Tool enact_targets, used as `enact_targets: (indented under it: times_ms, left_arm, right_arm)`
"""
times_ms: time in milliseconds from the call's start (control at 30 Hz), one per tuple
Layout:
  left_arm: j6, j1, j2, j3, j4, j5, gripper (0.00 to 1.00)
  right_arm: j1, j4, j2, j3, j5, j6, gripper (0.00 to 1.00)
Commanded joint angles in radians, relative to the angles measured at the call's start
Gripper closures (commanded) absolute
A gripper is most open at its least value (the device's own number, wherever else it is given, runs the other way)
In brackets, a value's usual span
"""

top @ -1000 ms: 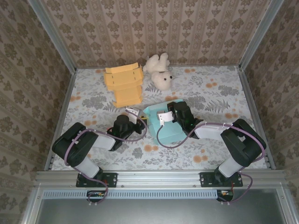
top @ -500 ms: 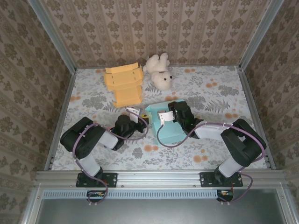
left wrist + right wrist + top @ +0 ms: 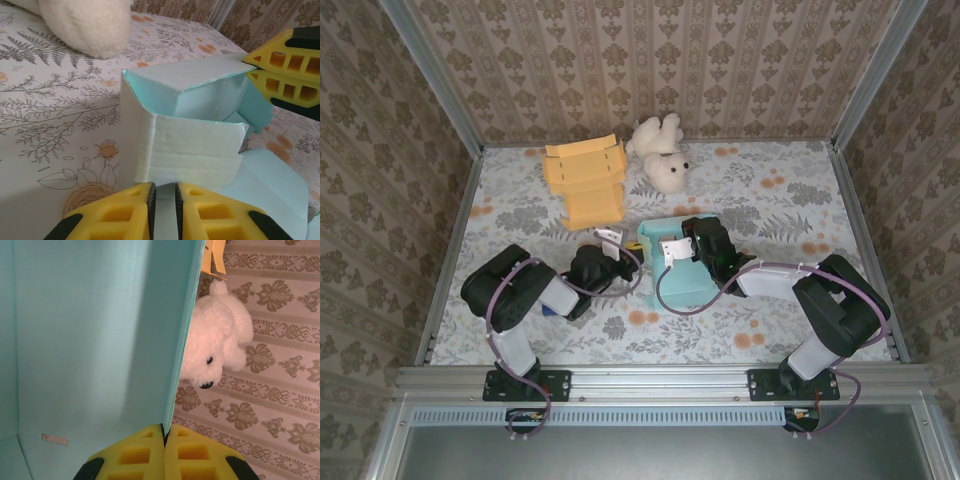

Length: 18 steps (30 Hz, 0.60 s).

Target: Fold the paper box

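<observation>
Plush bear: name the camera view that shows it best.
Top external: the whole plush bear lies unobstructed near the back wall. Right wrist shows its face, partly behind the teal box panel; left wrist catches a blurred edge.

paper box (image 3: 682,288) pale teal | plush bear (image 3: 665,165) white | table (image 3: 790,200) floral

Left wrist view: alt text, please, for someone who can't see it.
A half-folded light blue paper box stands at centre, its top edge pinched by the right gripper at upper right. The yellow fingers of the left gripper sit nearly together below its front wall; a white plush toy lies behind.
</observation>
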Motion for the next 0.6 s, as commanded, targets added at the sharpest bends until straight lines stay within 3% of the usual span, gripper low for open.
enact_targets:
  times_ms: [0, 200, 567]
  left_arm:
    - [0.003, -0.017, 0.001, 0.037, 0.027, -0.030, 0.75]
    - [0.038, -0.007, -0.001, 0.013, 0.027, -0.020, 0.70]
    - [0.059, 0.096, 0.001, 0.007, 0.016, 0.197, 0.61]
  right_arm:
    - [0.014, -0.051, 0.023, -0.007, -0.037, -0.005, 1.00]
    - [0.012, -0.065, 0.015, -0.006, -0.036, -0.002, 1.00]
    - [0.012, -0.081, 0.004, -0.006, -0.040, 0.003, 1.00]
